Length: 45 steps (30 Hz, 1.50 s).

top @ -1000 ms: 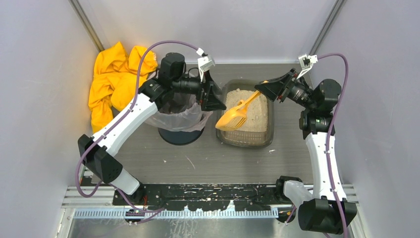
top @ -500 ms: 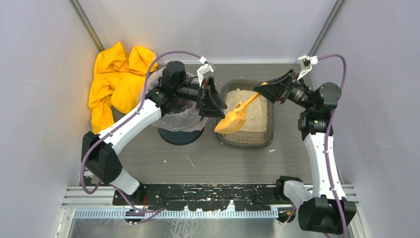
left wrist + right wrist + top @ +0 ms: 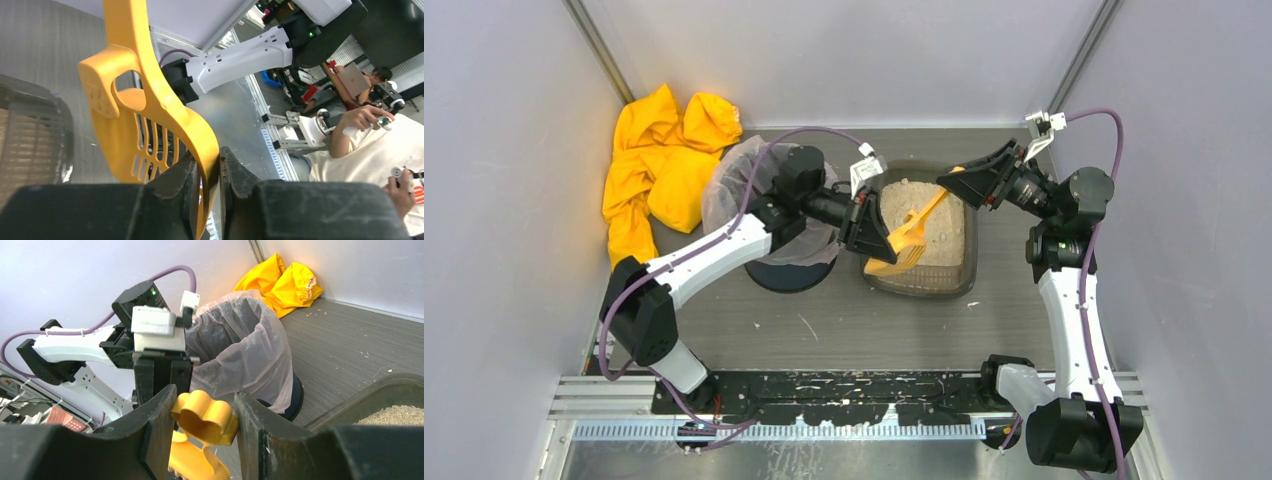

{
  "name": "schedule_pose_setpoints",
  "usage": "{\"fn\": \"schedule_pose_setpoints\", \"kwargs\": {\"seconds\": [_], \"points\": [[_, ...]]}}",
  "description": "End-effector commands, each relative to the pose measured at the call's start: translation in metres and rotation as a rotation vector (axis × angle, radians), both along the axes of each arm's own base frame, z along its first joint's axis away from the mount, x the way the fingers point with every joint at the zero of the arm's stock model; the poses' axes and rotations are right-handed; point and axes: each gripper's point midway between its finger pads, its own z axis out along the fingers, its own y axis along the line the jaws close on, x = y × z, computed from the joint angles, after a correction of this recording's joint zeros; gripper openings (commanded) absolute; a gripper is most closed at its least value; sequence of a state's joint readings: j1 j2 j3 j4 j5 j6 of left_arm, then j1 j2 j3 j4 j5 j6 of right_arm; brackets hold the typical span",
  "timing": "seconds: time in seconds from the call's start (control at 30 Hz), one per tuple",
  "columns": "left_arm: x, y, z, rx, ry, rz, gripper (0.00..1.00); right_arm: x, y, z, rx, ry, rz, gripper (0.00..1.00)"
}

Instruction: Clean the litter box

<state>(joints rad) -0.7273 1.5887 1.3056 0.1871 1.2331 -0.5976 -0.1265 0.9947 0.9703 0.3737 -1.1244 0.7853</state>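
The litter box (image 3: 970, 255), a dark translucent tray of beige litter, sits right of centre on the table. An orange slotted scoop (image 3: 911, 232) hangs slanted above its left half. My right gripper (image 3: 956, 182) is shut on the scoop's lobed handle end (image 3: 206, 416). My left gripper (image 3: 884, 243) reaches in from the left. Its jaws pinch the side rim of the scoop head (image 3: 150, 120) in the left wrist view, where the left gripper (image 3: 219, 167) shows no gap beside the plastic. The scoop head looks bare of litter. The box's corner (image 3: 35, 135) shows left of the scoop.
A round bin with a clear bag liner (image 3: 730, 190) stands just left of the litter box, partly under my left arm; the bin (image 3: 250, 347) also shows in the right wrist view. A yellow cloth (image 3: 659, 160) lies crumpled in the back left corner. Loose litter grains dot the table.
My left arm has moved toward the front of the table to the scoop head, and its jaws have closed on the rim. The scoop head has shifted slightly right. The right arm holds still.
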Motion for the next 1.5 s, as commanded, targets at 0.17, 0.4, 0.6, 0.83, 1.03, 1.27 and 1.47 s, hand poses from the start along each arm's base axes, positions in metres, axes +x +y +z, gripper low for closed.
{"fn": "schedule_pose_setpoints", "kwargs": {"seconds": [0.17, 0.4, 0.6, 0.83, 1.03, 1.27, 1.47], "points": [[-0.011, -0.013, -0.004, -0.017, 0.001, -0.061, 0.0, -0.006, 0.004, 0.011, -0.015, -0.049, 0.015, 0.01], [-0.002, -0.015, -0.017, 0.028, -0.016, -0.005, 0.0, 0.01, -0.004, 0.006, -0.017, 0.0, -0.088, 0.43], [0.023, -0.025, -0.044, 0.207, -0.068, 0.14, 0.0, 0.031, -0.021, 0.001, -0.002, 0.066, -0.251, 0.71], [0.047, -0.038, -0.075, 0.388, -0.25, 0.363, 0.0, 0.061, -0.054, -0.028, -0.032, 0.242, -0.502, 0.73], [0.063, -0.041, -0.083, 0.465, -0.482, 0.551, 0.0, 0.064, -0.07, -0.049, -0.078, 0.346, -0.61, 0.71], [0.054, -0.044, -0.075, 0.412, -0.701, 0.641, 0.0, 0.06, -0.068, -0.085, -0.14, 0.467, -0.606, 0.68], [0.044, -0.039, -0.078, 0.373, -0.766, 0.598, 0.0, 0.036, -0.047, -0.09, -0.187, 0.455, -0.527, 0.7]]}}
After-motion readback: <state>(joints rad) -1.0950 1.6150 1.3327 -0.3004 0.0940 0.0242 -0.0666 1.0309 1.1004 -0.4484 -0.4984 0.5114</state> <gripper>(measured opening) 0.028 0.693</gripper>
